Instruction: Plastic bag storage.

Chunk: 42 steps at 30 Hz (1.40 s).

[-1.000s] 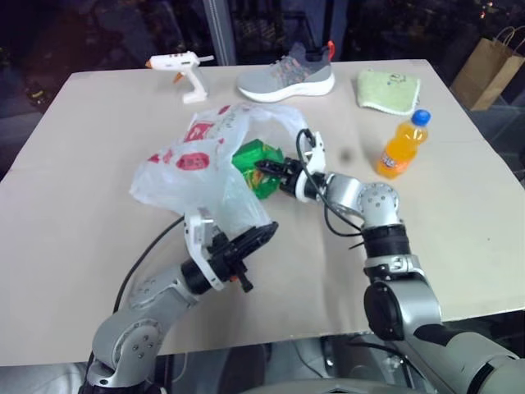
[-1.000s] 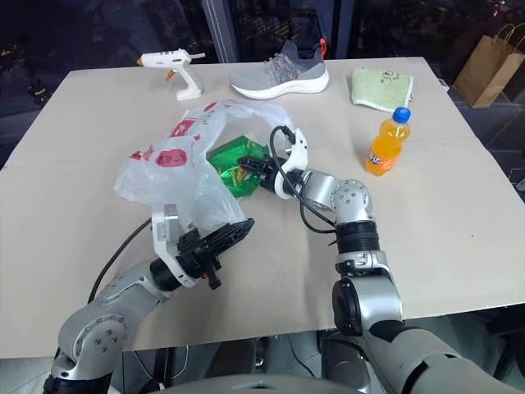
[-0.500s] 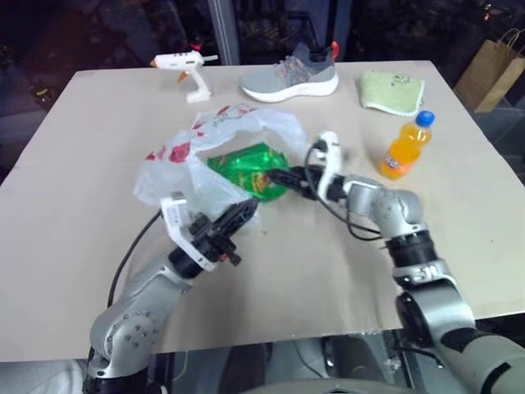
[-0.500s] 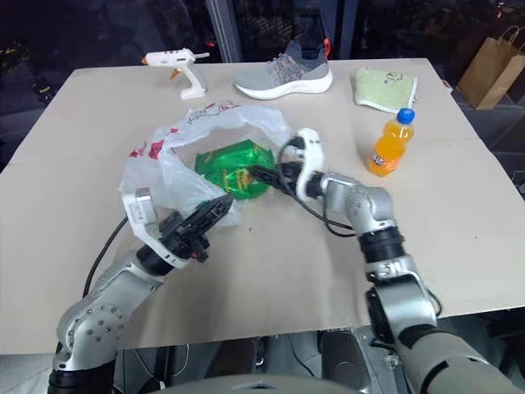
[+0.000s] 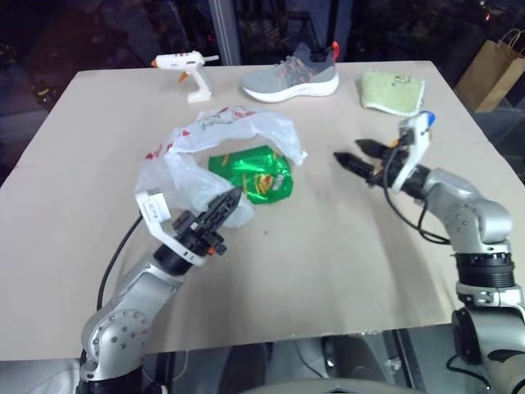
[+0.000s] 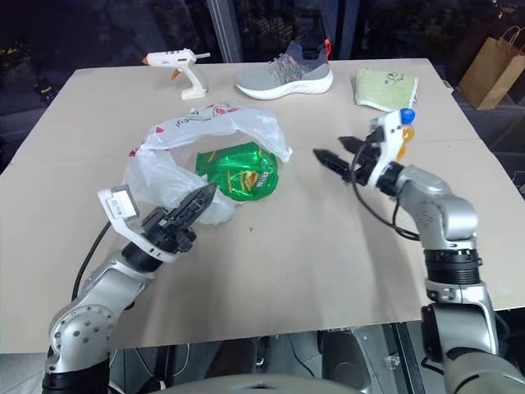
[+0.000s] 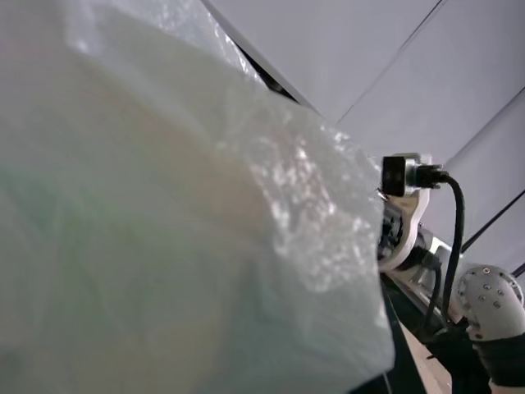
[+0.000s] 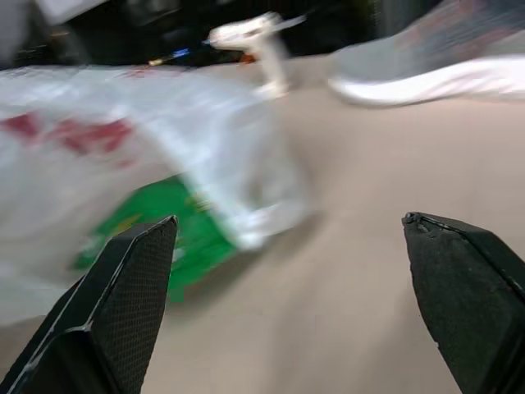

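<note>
The plastic bag (image 5: 205, 139), translucent white with red print, lies crumpled left of the table's middle. My left gripper (image 5: 226, 199) is shut on its near edge, and crinkled plastic (image 7: 164, 230) presses right up against the left wrist camera. A shiny green snack packet (image 5: 256, 174) lies at the bag's mouth, its near left edge under the plastic. My right gripper (image 5: 351, 152) hangs open and empty to the right of the bag, pointing towards it, well apart from the packet. Between its black fingers (image 8: 107, 328) I see the bag (image 8: 148, 123) and the packet (image 8: 172, 226).
Along the far edge of the table (image 5: 328, 263) lie a white glue gun (image 5: 184, 67), a grey shoe (image 5: 291, 75) and a green cloth (image 5: 390, 90). An orange drink bottle's blue cap (image 5: 425, 120) peeks from behind my right wrist. A brown paper bag (image 5: 492, 70) stands beyond the table.
My right gripper let go of the green packet, opened wide and swung away to the right. The left gripper drew the bag's edge a little leftward; the packet stays at the bag's mouth.
</note>
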Each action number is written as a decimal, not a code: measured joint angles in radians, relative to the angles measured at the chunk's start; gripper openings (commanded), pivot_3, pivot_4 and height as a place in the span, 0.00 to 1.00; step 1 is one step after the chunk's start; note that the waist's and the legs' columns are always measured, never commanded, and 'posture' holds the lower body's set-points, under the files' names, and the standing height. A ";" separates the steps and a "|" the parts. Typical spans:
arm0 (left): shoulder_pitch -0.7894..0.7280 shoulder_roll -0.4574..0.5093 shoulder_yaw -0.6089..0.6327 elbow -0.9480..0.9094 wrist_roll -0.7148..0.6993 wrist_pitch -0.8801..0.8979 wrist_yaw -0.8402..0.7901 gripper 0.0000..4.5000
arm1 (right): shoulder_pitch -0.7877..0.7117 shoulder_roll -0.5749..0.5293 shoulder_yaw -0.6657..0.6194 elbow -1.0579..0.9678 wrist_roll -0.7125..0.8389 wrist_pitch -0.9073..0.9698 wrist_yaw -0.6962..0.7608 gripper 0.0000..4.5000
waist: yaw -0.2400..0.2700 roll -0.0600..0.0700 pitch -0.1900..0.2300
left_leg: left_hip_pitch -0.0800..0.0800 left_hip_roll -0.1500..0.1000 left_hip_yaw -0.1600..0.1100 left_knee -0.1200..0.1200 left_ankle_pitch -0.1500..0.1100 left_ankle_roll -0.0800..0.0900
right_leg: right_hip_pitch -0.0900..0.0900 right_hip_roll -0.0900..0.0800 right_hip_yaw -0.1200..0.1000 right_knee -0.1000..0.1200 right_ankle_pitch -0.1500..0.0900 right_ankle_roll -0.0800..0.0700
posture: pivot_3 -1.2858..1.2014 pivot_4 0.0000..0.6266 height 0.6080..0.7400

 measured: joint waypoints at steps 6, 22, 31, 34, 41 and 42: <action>0.007 0.015 0.007 0.000 -0.012 0.002 0.000 0.00 | -0.073 -0.091 -0.045 0.049 -0.135 -0.222 -0.013 0.99 | -0.016 0.001 0.000 | 0.004 0.002 0.006 -0.001 0.000 0.000 | 0.000 0.001 0.004 0.001 0.000 0.000 | 0.52 0.24 1.00; -0.001 0.019 -0.002 0.011 0.008 0.002 -0.012 0.00 | -0.103 0.006 -0.099 0.420 -0.268 -0.372 -0.136 0.99 | -0.006 0.000 0.000 | 0.003 0.001 0.006 0.000 0.000 0.000 | 0.000 0.000 0.005 0.001 0.000 0.000 | 0.52 0.24 1.00; -0.003 0.022 0.000 0.011 0.013 -0.001 -0.017 0.00 | -0.116 0.018 -0.092 0.471 -0.274 -0.372 -0.131 0.55 | -0.006 0.000 0.000 | 0.002 0.001 0.006 -0.001 0.000 0.000 | 0.000 0.000 0.005 0.001 0.000 0.000 | 0.52 0.24 1.00; -0.004 0.021 -0.002 0.011 0.018 -0.001 -0.017 0.00 | -0.110 0.025 -0.088 0.425 -0.261 -0.337 -0.106 0.55 | -0.007 0.001 0.001 | 0.002 0.001 0.006 -0.001 0.000 0.000 | 0.000 0.000 0.005 0.001 0.000 0.000 | 0.52 0.24 1.00; -0.079 0.004 -0.057 0.042 0.026 0.002 -0.034 0.00 | -0.117 0.173 -0.006 0.122 -0.084 -0.107 -0.034 0.55 | -0.011 0.001 0.001 | 0.003 0.002 0.005 -0.001 0.000 0.000 | -0.001 0.002 0.005 0.003 0.000 0.000 | 0.52 0.24 1.00; -0.096 0.002 -0.070 0.047 0.027 0.003 -0.037 0.00 | -0.133 0.209 0.017 0.095 -0.054 -0.072 -0.034 0.55 | -0.009 0.001 0.001 | 0.003 0.002 0.005 0.000 0.000 0.000 | -0.001 0.002 0.005 0.003 0.000 0.000 | 0.52 0.24 1.00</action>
